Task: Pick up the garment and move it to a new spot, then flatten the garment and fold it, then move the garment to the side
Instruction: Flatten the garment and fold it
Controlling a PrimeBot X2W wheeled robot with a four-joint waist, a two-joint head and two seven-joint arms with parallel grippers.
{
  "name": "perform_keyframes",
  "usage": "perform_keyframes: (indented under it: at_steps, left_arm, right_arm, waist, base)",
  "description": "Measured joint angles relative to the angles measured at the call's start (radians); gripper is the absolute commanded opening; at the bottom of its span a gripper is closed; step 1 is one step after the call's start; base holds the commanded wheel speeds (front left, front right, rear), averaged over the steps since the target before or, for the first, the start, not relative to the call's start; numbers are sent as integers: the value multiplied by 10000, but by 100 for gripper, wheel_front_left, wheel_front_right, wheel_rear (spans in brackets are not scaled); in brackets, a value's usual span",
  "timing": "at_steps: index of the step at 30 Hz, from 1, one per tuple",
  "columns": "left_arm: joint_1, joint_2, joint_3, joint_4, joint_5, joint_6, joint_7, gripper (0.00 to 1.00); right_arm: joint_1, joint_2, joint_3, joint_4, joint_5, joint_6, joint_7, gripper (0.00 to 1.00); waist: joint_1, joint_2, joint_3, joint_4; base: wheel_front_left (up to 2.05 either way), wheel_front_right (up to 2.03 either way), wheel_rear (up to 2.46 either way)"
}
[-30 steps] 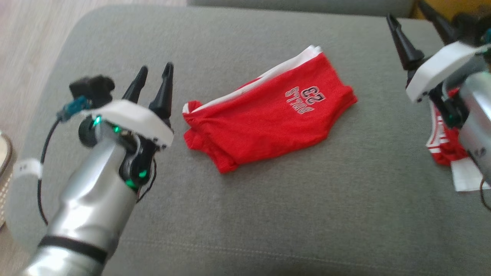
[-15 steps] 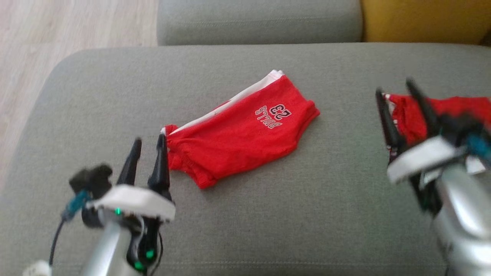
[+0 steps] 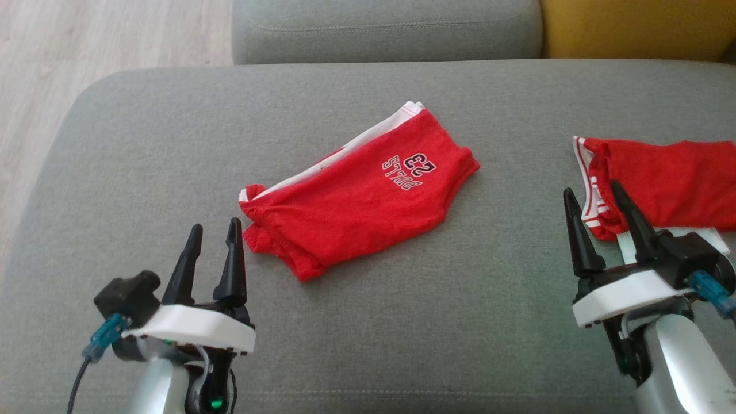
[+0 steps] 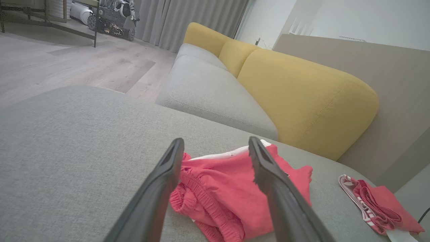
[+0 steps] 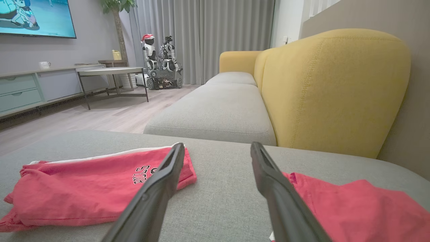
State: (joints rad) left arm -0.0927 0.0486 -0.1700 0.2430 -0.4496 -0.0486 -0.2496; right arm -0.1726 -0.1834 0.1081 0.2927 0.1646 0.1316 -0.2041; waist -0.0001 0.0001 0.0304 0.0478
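Observation:
The garment, red shorts with a white side stripe and a "BULLS 23" print, lies folded in the middle of the grey cushion. My left gripper stands open just short of the garment's left end, fingers apart and holding nothing. In the left wrist view the garment lies right beyond the open left gripper. My right gripper is open at the right, well away from the garment. The right wrist view has the garment to the left of the right gripper.
A second red piece of clothing with white trim lies at the cushion's right, just beyond my right fingers, with a white piece under its near edge. A grey sofa seat and a yellow backrest stand behind. Wooden floor lies past the cushion's left edge.
The head camera has swung, shifting the whole picture. Both arms have drawn back toward the near edge of the cushion, jaws still open. The garment lies as before.

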Motion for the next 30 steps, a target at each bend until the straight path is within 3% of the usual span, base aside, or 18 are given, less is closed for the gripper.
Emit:
perform_keyframes:
  at_steps: [5,10,20,30]
  left_arm:
    - [-34,-13,-10,-17,-27,-42,0,100]
    - [-180,-21,-134,-77,-125,-29,0,100]
    - [-446,-33,-416,-115,-391,58,0,100]
    - [-694,-46,-756,-123,-554,56,0,100]
  right_arm:
    - [5,265,-117,-173,211,0,562,100]
    - [-116,775,-299,134,1499,0,1530,100]
    - [-1575,1154,-1108,1866,3488,0,3680,100]
    - [-3239,1214,-1764,3896,4901,0,4692,100]
  waist:
    - [0,0,144,194]
    - [0,0,370,457]
    - [1,0,887,1157]
    - [1,0,1469,1969]
  base:
    - [0,0,0]
    - [0,0,0]
    - [0,0,0]
    - [0,0,0]
